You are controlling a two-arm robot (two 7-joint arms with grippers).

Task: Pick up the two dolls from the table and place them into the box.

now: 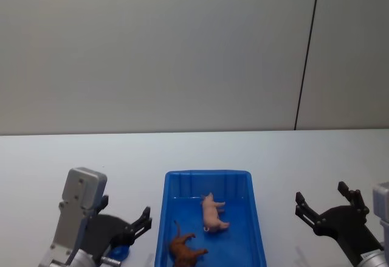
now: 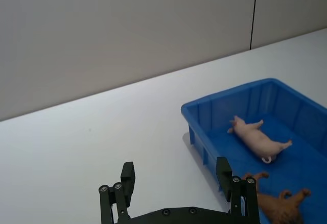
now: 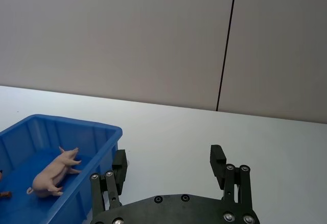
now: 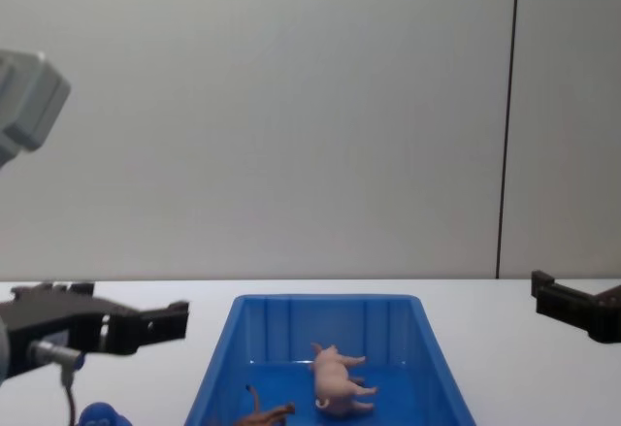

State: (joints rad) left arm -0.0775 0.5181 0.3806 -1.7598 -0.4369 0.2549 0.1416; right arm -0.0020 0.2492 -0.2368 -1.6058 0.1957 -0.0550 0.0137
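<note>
Box (image 1: 206, 173) sits mid-table (image 1: 73, 151) toward the near edge, with bare white surface to the right and a blue object to the left. Pig (image 1: 213, 213) lies mid-box, brown animal (image 1: 184, 250) in its near-left corner. Left gripper (image 2: 175, 169) and right gripper (image 1: 321, 194) flank the box, jaws spread wide, holding nothing.

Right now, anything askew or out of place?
Nothing serious. The pig and brown animal lie on their sides inside the box; left gripper and right gripper are open, flanking it.
</note>
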